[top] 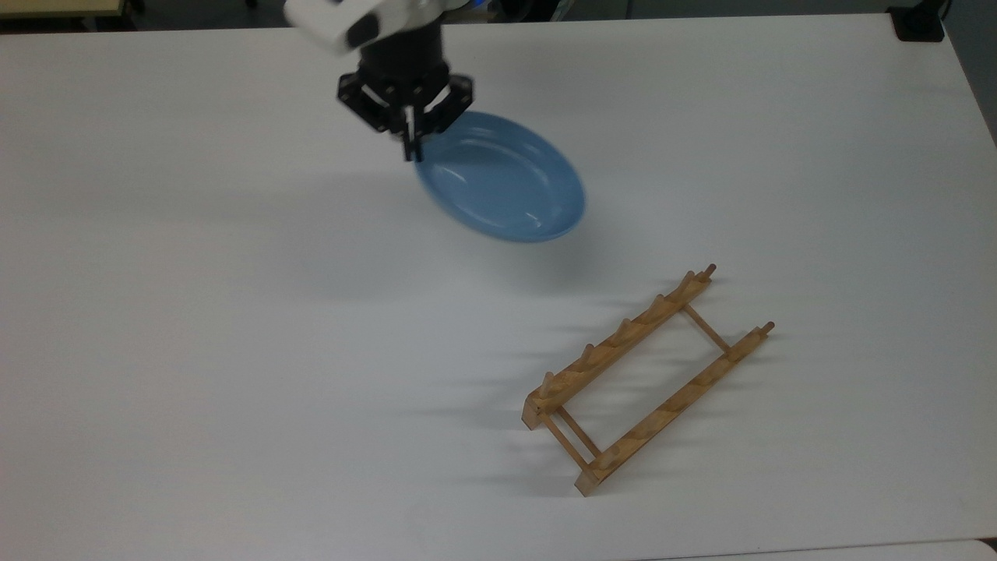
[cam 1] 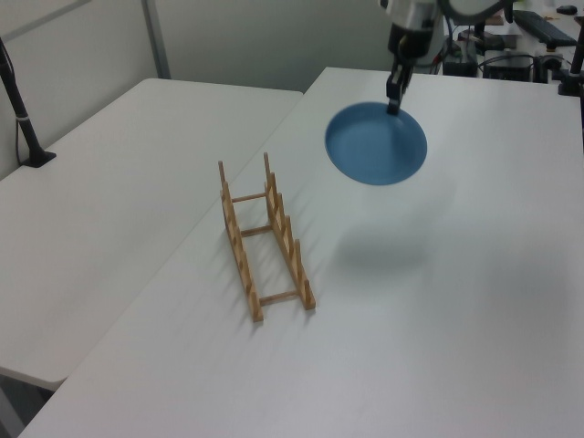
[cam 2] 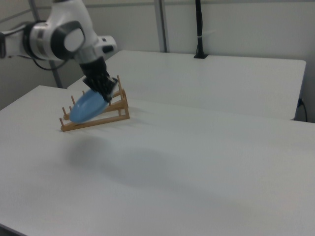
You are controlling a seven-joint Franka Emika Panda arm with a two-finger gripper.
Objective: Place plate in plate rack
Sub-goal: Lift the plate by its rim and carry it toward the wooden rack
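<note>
Overhead, jaws pinch the tilted plate [top: 506, 181] rim above the table [top: 234, 312].

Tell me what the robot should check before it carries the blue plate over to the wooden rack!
1. Gripper pinching the plate by its rim: ok.
2. Plate lifted clear of the table, its shadow below it in the left view: ok.
3. Plate rack standing upright, pegs up: ok.
4. Rack slots free of other dishes: ok.
5. Bare table between plate and rack: ok.
6. Plate tilted enough to slide between the pegs: cannot tell.
</note>
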